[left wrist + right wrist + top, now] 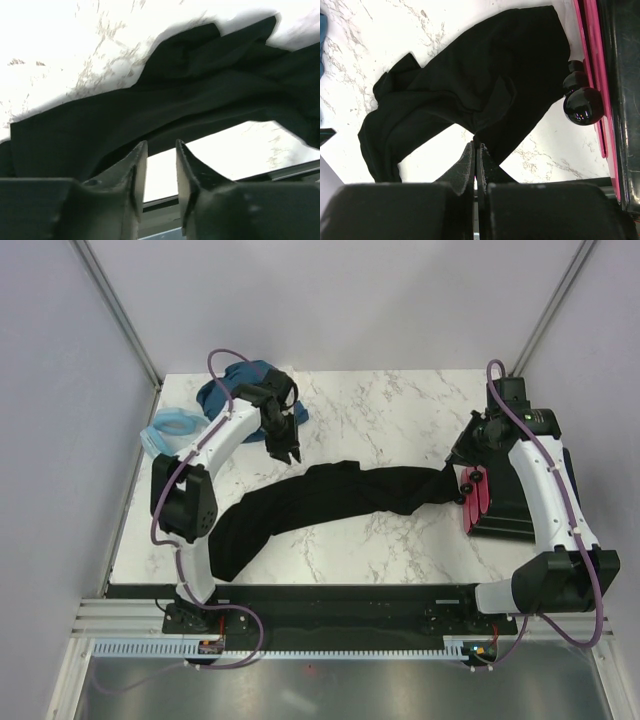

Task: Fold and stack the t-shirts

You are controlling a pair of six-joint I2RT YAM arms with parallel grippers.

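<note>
A black t-shirt point(320, 502) lies stretched in a long band across the marble table, from the near left to the right side. My right gripper point(458, 462) is shut on its right end; in the right wrist view the jaws point(477, 146) pinch a fold of the black cloth point(470, 85). My left gripper point(286, 452) hangs above the shirt's upper edge, its fingers slightly apart and holding nothing; in the left wrist view the black shirt point(150, 105) lies beyond the open gripper point(161, 150). A teal-blue t-shirt point(228, 392) and a light blue one point(172, 428) lie crumpled at the back left.
At the right edge sits a hard black box with pink point(472, 502) panels, under the right arm. Its pink edge point(590, 60) and three glossy black knobs point(581, 102) show in the right wrist view. The table's front rail point(330, 592) runs along the near side.
</note>
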